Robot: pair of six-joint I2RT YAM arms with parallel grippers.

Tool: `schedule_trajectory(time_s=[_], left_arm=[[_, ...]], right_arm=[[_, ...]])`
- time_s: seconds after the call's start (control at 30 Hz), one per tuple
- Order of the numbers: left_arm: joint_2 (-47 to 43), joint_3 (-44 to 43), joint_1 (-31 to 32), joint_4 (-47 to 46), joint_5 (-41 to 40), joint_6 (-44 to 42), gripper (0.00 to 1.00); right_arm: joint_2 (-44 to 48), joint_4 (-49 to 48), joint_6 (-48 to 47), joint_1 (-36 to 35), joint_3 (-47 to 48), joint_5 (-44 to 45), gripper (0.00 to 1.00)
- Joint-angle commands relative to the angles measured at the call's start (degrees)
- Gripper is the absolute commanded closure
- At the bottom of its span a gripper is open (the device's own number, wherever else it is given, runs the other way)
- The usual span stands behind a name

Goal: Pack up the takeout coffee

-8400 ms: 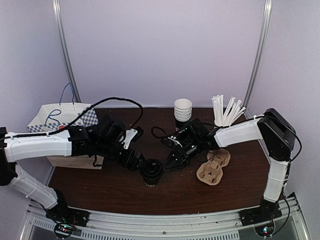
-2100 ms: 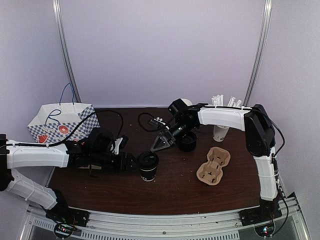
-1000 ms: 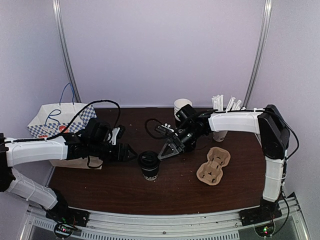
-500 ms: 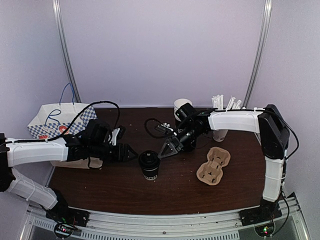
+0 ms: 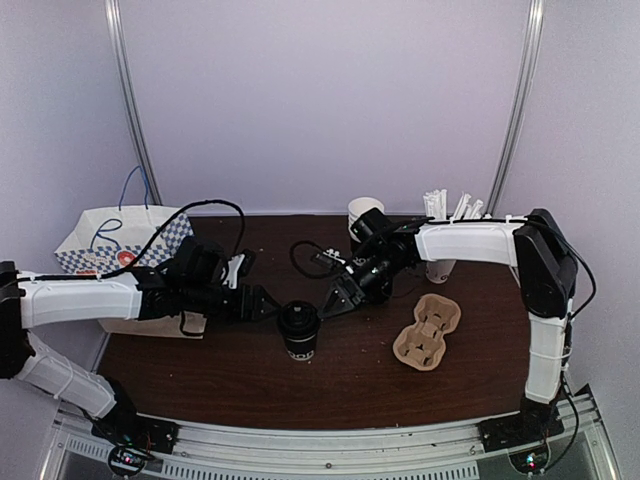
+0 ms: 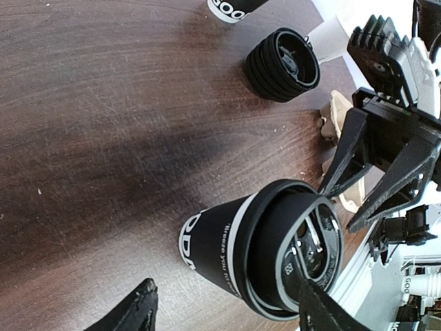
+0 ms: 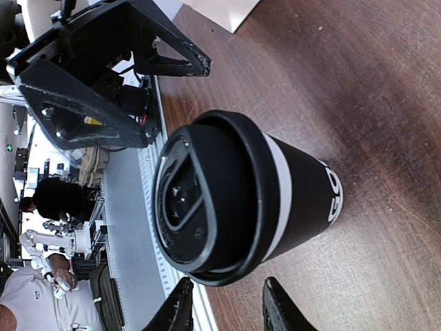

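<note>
The takeout coffee (image 5: 300, 331) stands upright at the table's middle front, a black cup with white print and a black sip lid on top; a white band shows under the lid. My left gripper (image 5: 266, 303) is open just left of it, not touching. In the left wrist view the cup (image 6: 227, 241) lies between my spread fingers (image 6: 141, 309), beyond the tips. My right gripper (image 5: 335, 298) is open and empty just right of the cup. The right wrist view shows the cup (image 7: 275, 200) ahead of my right gripper (image 7: 226, 305).
A checked paper bag (image 5: 122, 248) stands at the far left. A cardboard cup carrier (image 5: 428, 333) lies at the right. A stack of white-lined cups (image 5: 365, 215) and a white cup of straws (image 5: 445, 225) stand at the back. A stack of black lids (image 6: 282, 63) sits behind the cup.
The right gripper shifted a little at the cup's right side. The left gripper edged left away from the cup. The cup has stayed in place.
</note>
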State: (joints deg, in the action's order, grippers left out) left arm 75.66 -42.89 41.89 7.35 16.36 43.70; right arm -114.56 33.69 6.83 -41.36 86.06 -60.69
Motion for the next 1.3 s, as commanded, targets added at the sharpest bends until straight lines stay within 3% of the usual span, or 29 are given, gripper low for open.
schedule_trajectory(time_s=[0.0,0.53,0.8,0.93,1.03,1.17,1.27], left_arm=[[1.2,-2.5,-0.4,-1.0,0.3,-2.6,0.28],[9.4,-2.7,-0.4,-4.1,3.6,-1.6,0.36],[12.5,-1.0,-0.4,-3.3,1.7,-0.6,0.39],[12.8,-1.9,-0.7,-2.1,0.0,-2.3,0.39],[12.6,-3.0,-0.7,-1.1,0.3,-4.3,0.39],[11.6,-4.1,-1.3,-0.4,1.6,-10.9,0.36],[12.0,-5.2,-4.1,-2.4,6.2,-15.2,0.35]], right_arm=[[-0.1,1.8,-0.5,0.3,1.3,4.0,0.65],[-5.7,-4.4,6.4,1.0,0.9,-0.4,0.73],[-11.0,-2.6,10.8,0.9,-1.3,7.1,0.81],[-11.5,-3.9,11.3,0.2,-1.7,5.3,0.82],[-8.2,-9.0,11.3,-0.3,-2.1,-2.2,0.77],[-2.6,-6.9,5.8,-0.8,-1.3,-2.9,0.66],[-0.4,-3.4,2.4,-0.9,-0.8,-2.0,0.64]])
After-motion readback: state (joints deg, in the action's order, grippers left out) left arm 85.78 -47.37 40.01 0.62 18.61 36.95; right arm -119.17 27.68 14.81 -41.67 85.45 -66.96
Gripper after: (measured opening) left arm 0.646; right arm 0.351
